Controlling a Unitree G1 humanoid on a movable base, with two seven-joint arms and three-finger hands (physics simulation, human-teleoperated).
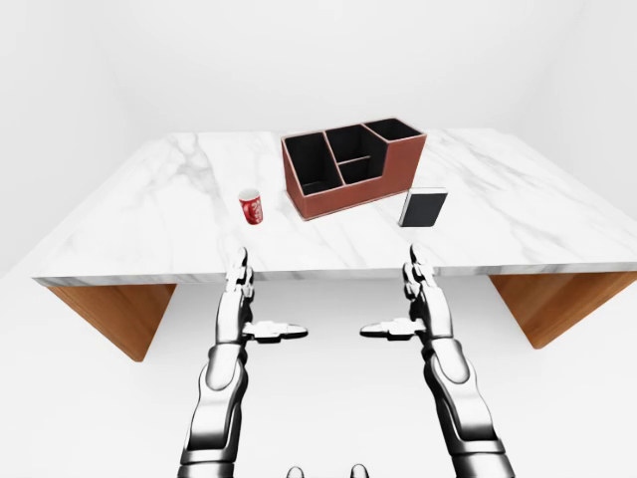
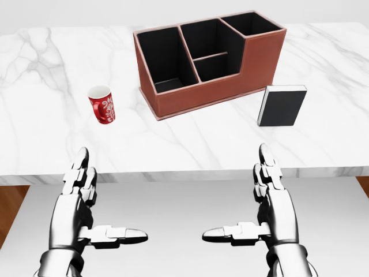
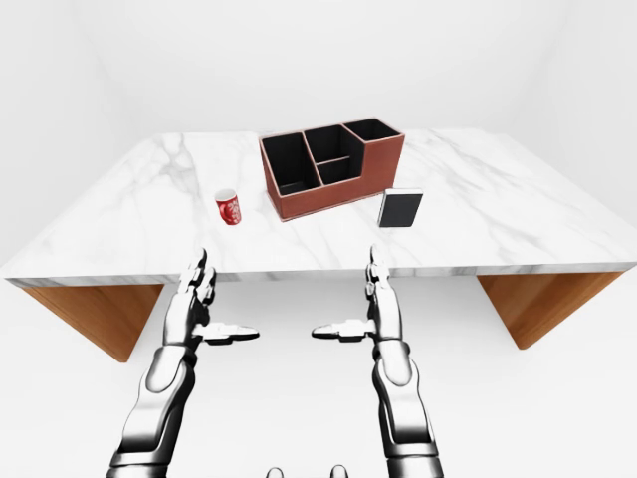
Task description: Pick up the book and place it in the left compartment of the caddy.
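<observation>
We're holding the left hand [image 2: 86, 202] and right hand [image 2: 266, 199] spread apart, empty, below the white marble surface [image 2: 52, 133]; the black rectangular book [image 2: 281, 106] is standing beside the brown leather caddy [image 2: 199, 98].

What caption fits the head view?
Open hands wait below a marble table holding cup, caddy and book.

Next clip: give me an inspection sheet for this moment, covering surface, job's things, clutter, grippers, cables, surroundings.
Surface: white marble table on wooden legs.
Job's things: black book standing upright, just right of the brown caddy in the head view; left compartment holds nothing.
Clutter: red cup, upright, left of the caddy and apart from it.
Grippers: left hand and right hand open, short of the table edge, holding nothing.
Cables: nothing seen.
Surroundings: plain white walls and floor.
</observation>
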